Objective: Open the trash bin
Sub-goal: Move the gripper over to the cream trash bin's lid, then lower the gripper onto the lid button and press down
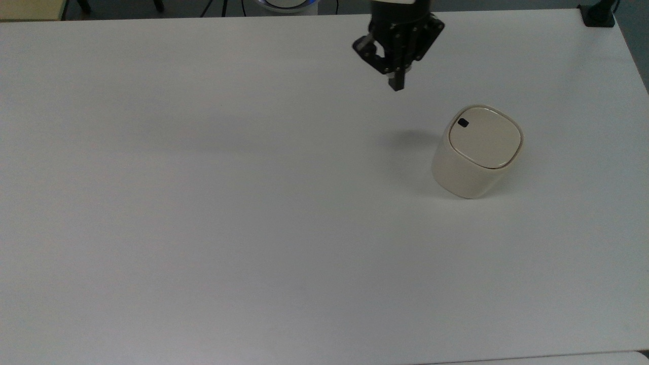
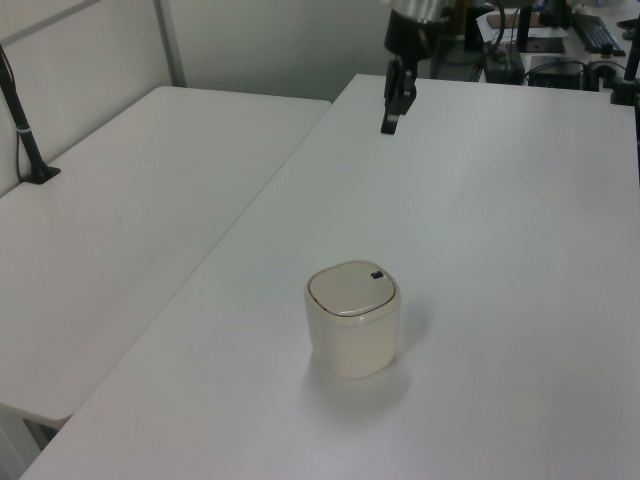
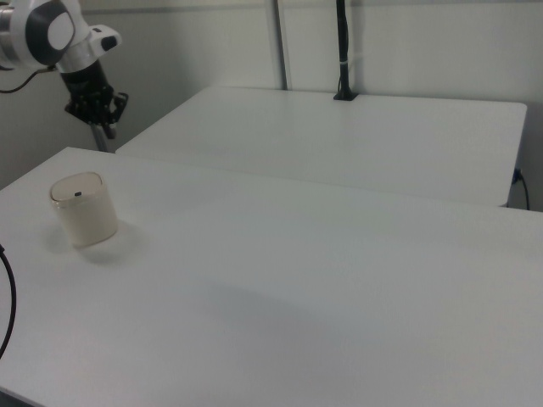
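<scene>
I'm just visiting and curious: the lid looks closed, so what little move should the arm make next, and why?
Probably carry the gripper across and down toward the black button at the trash bin's rim. The lid lies flat and shut, and the gripper hangs above the bare table, well apart from the bin.

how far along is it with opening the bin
Nothing is done yet: the trash bin stands with its lid flat and closed. In hand: the gripper hangs above the table, apart from the bin. Left: reach the black button and open the lid.
</scene>
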`<state>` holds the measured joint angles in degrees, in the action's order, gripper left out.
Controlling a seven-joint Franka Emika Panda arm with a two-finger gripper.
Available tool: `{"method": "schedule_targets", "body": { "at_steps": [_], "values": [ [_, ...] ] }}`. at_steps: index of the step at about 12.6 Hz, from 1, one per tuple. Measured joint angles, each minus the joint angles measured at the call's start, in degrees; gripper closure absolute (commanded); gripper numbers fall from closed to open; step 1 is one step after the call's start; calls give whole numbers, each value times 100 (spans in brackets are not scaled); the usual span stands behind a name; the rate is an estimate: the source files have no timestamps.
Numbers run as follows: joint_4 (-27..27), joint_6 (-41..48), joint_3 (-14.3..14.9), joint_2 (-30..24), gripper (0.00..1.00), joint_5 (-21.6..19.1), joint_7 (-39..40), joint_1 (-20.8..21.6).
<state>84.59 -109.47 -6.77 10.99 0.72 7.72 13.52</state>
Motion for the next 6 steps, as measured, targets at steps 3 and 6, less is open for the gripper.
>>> {"method": "schedule_targets", "body": {
  "at_steps": [3, 6],
  "values": [
    [3, -62, -6, 261, 100, 0, 130, 501],
    [9, -434, -6, 613, 100, 0, 250, 884]
  ]
}}
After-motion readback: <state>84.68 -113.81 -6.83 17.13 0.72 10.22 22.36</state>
